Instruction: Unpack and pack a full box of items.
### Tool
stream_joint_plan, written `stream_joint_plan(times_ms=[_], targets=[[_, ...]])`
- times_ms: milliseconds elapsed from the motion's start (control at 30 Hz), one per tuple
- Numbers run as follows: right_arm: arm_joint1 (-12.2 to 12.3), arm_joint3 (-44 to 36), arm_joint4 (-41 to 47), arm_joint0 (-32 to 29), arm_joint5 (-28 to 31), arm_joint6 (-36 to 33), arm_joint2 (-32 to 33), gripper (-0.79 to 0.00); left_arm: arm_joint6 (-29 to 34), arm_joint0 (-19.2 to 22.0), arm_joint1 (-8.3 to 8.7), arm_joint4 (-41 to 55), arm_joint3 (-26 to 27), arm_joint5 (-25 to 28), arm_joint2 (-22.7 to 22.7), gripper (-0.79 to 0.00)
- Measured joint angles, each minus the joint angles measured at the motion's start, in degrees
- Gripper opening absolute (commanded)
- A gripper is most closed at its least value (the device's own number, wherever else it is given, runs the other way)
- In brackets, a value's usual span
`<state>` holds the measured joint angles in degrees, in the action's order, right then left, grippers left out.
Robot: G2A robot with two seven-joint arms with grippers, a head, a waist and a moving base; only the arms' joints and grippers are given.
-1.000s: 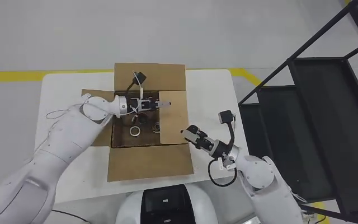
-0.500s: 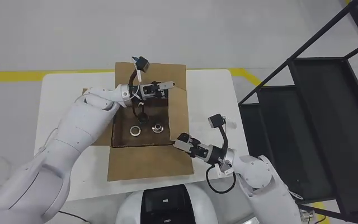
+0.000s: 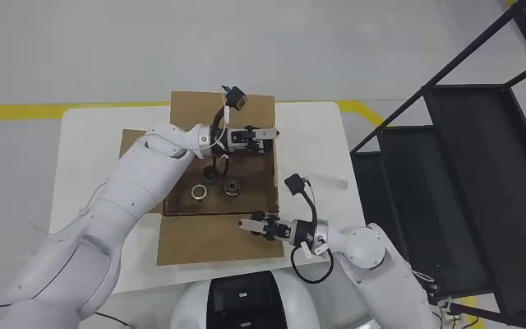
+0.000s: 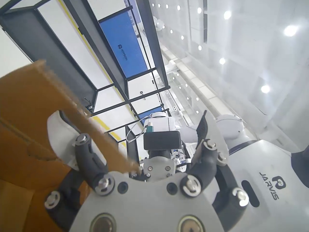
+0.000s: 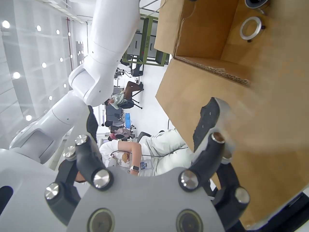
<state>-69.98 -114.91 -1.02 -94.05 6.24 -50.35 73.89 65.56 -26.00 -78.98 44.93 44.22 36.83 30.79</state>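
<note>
White tabletop carrying an open cardboard box at its middle; left gripper, fingers spread about the right flap's far corner; right gripper, fingers spread, at the near flap; metal ring and bearing on the box floor

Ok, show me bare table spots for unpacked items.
Roomiest: the table right of the box, from its right flap to the table's edge, though a small white tube lies there. A bare strip also runs left of the box. Crowded: the box floor, holding a ring and a bearing, and the front flap, where the right pincer sits.
</note>
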Motion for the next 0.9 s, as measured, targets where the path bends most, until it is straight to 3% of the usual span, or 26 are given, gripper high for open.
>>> stream_joint_plan(times_ms=[133,267,467,567,700,900], targets=[[0.32,-0.12,-0.23,-0.28,-0.01,0.63,0.84,0.000,1.18,0.48,-1.01,0.04,-1.26,0.56,0.24,0.000],[0.41,-0.01,-1.65,-0.64,0.10,7.23,2.91,0.000,1.18,0.84,-1.58,-1.11,-2.13,0.73,0.64,0.000],[0.85,-2.36,-2.89,-5.13,1.53,15.76,8.61,0.000,-0.35,1.63,-0.24,-5.46,-3.76,2.26,3.34,0.000],[1.03,-2.26,-3.74,-7.03,0.42,18.44,10.97,0.000,-0.61,1.96,1.77,-8.65,-3.30,2.50,5.89,0.000],[1.07,-0.79,-5.78,-7.33,-2.37,21.36,11.60,0.000,0.01,1.26,5.84,-13.19,0.16,1.89,10.88,0.000],[0.81,4.75,-9.38,-2.80,-7.86,23.00,7.88,0.000,1.61,-5.67,14.34,-19.38,10.45,0.31,23.81,0.000]])
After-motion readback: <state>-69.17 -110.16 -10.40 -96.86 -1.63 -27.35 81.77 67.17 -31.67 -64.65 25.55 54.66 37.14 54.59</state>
